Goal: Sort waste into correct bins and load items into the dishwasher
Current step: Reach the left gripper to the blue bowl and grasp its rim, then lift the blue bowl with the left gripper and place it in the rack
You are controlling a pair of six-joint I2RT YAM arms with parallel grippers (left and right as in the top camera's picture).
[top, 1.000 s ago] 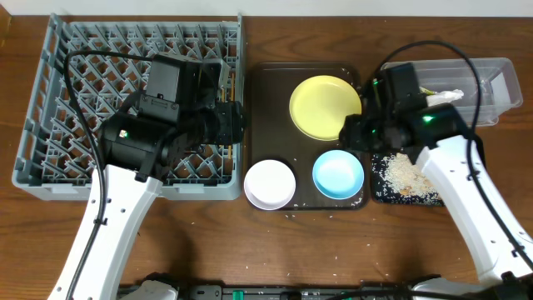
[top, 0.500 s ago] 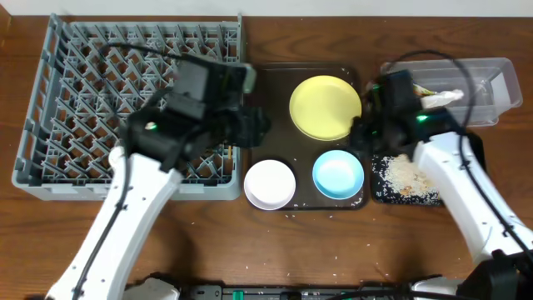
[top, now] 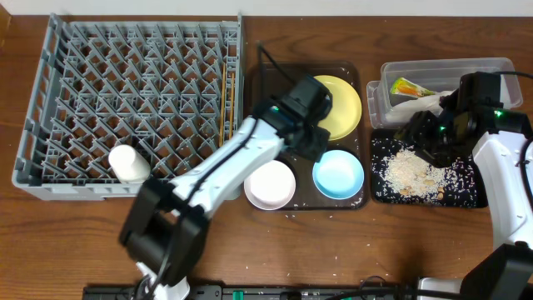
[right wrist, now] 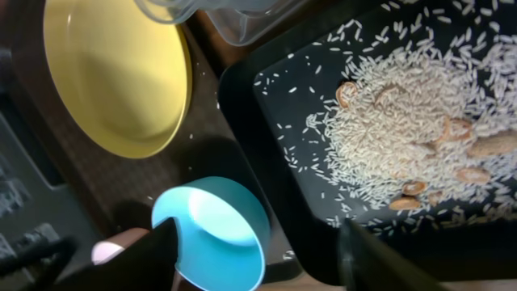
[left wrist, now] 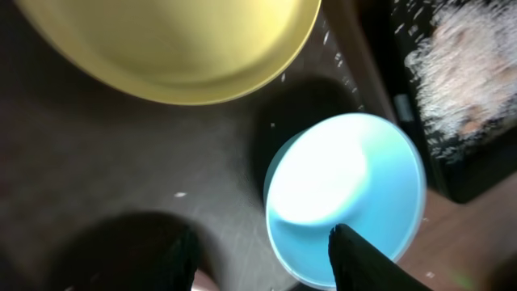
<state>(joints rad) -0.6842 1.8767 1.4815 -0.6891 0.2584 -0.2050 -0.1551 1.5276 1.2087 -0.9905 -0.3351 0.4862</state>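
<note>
Wooden table (top: 75,225). Left gripper (left wrist: 262,238): spread, empty, over blue bowl (left wrist: 347,194). Right gripper (right wrist: 257,234): spread, empty. Step: loading dishes. Next, likely: pinch bowl rim.

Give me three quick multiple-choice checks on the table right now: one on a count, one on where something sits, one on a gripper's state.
1. How many bowls sit on the brown serving tray?
A. one
B. two
C. three

2. Where is the small white cup?
A. on the brown serving tray
B. in the grey dish rack
C. inside the white bowl

3. What state is the left gripper in?
A. shut on the light blue bowl
B. shut on the small white cup
C. open, with nothing between its fingers

Answers:
1 B: the white bowl and the light blue bowl are the only two there.
2 B: the small white cup sits among the pegs of the grey dish rack.
3 C: the left wrist view shows both fingers apart over the light blue bowl, holding nothing.
</note>
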